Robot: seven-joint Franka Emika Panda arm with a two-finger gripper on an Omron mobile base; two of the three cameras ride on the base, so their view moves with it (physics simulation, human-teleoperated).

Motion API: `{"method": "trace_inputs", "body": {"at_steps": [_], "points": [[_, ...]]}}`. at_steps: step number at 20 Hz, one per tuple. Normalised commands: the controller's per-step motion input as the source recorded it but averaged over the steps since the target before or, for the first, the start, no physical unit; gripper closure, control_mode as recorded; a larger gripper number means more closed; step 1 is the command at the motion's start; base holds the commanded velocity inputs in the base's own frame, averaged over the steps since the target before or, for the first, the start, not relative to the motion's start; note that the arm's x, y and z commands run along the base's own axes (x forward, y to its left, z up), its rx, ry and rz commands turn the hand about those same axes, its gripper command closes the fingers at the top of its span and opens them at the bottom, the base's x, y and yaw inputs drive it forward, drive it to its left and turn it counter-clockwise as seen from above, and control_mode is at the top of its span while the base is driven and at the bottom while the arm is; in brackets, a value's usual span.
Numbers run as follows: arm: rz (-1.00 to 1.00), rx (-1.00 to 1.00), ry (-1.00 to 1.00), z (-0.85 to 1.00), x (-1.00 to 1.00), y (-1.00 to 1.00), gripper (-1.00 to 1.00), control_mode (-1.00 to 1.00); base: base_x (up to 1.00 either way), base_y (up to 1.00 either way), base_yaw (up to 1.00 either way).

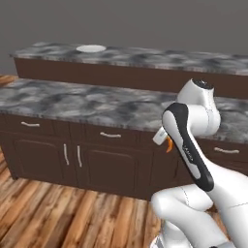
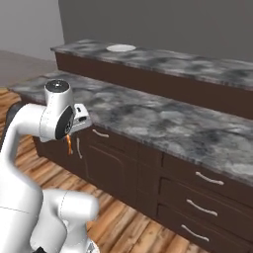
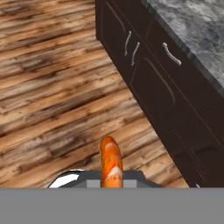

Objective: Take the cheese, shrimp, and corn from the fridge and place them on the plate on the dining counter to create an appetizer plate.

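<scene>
Two benches lay ahead of the base in my feeds: the near drawer-fronted bench with its marbled top, and behind it the taller dining bench on a dark brown base. The plate sat on the dining bench toward its far left end, white and bare. From the right base camera the same plate appeared at the top of that bench, well apart from the arm.

The hand was pressed together on the shrimp, an orange-pink piece with paler streaks, which stood out between the fingertips. In the hand camera the shrimp pointed out over the wooden floor, beside the dark cabinet doors of the near bench. From the left base camera I saw a small orange sliver of the shrimp beside the forearm (most of it was hidden by the arm). From the right base camera the shrimp hung below the wrist, in front of the cabinet fronts and lower than the near bench top.
</scene>
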Motion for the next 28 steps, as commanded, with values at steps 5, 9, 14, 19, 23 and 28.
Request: {"method": "trace_inputs", "body": {"at_steps": [5,9,14,19,23,28], "points": [[0.00,0.00,0.00,0.00,0.00,0.00,1.00,1.00,1.00,0.20,0.10],[0.00,0.00,0.00,0.00,0.00,0.00,1.00,1.00,1.00,0.81,0.04],[0.00,0.00,0.00,0.00,0.00,0.00,1.00,1.00,0.99,1.00,-0.03],[0.00,0.00,0.00,0.00,0.00,0.00,1.00,1.00,0.84,1.00,-0.20],[0.00,0.00,0.00,0.00,0.00,0.00,1.00,1.00,0.63,1.00,-0.32],[0.00,0.00,0.00,0.00,0.00,0.00,1.00,1.00,0.35,1.00,-0.39]]}}
